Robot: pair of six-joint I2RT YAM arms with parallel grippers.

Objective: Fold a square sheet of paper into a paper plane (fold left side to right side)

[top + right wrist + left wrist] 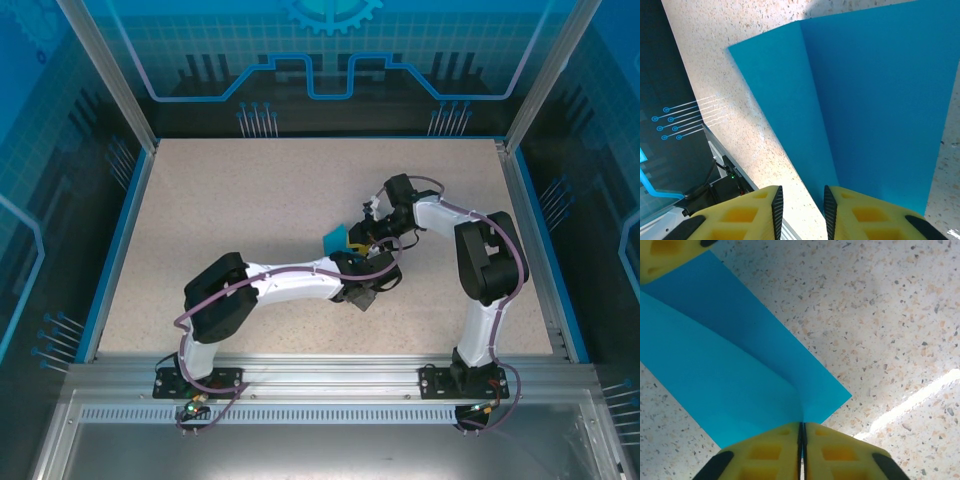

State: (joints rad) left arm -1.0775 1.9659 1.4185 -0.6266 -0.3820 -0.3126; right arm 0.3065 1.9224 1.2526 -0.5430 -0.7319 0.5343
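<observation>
**Left arm** [290, 283], **right arm** [485, 260]: matched pair. White rounded links alternate with bulky black joint housings.

**Base plates** [198, 383]: black and flat, one under each arm. Small red and green specks sit at their near edge (too small to tell more).

**Cables** [186, 322]: mauve-grey, one per arm, running in loose loops from the base along the links to the wrist.

**Left end effector** [801, 427]: two yellow moulded fingers [765, 452] with shallow rectangular recesses and black patches at the outer corners.

**Right end effector** [800, 192]: the same yellow recessed fingers [740, 215], with black ribbed strips lining the inner faces.
</observation>
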